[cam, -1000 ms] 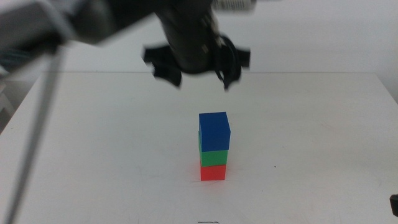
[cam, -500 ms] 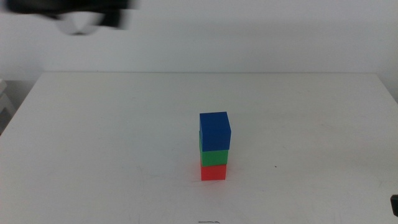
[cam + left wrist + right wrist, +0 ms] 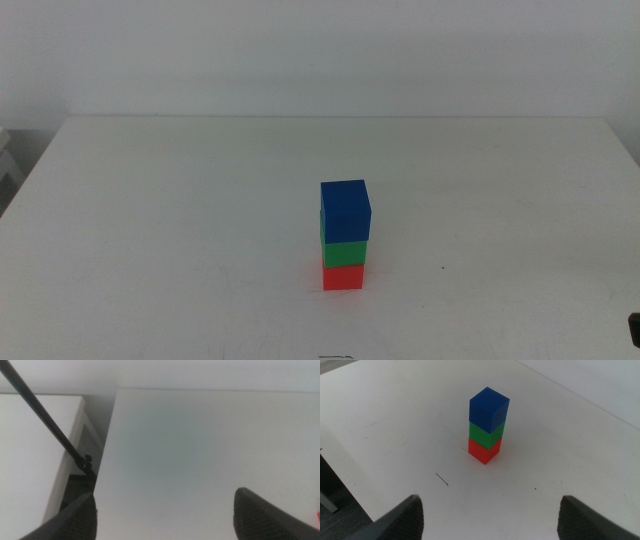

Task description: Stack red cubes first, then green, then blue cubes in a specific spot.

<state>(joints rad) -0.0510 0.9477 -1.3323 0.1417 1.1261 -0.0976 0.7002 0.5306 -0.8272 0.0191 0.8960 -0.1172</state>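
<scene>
The three cubes stand as one upright stack on the white table [image 3: 180, 220]. The red cube [image 3: 343, 276] is at the bottom, the green cube [image 3: 344, 252] on it, and the blue cube [image 3: 345, 211] on top. The right wrist view shows the same stack: blue [image 3: 489, 409], green [image 3: 486, 435], red [image 3: 483, 452]. My right gripper [image 3: 492, 520] is open and empty, well back from the stack near the table's front right. My left gripper [image 3: 167, 520] is open and empty over the table's left part, out of the middle view.
The left wrist view shows the table's left edge, with a thin dark rod [image 3: 45, 420] and a lower white surface [image 3: 30, 445] beyond it. The right wrist view shows the table's front edge [image 3: 350, 495] and a small dark mark [image 3: 442, 479].
The left arm, which hung above and behind the stack, has pulled away up and to the left and left the middle view. The stack has not moved.
</scene>
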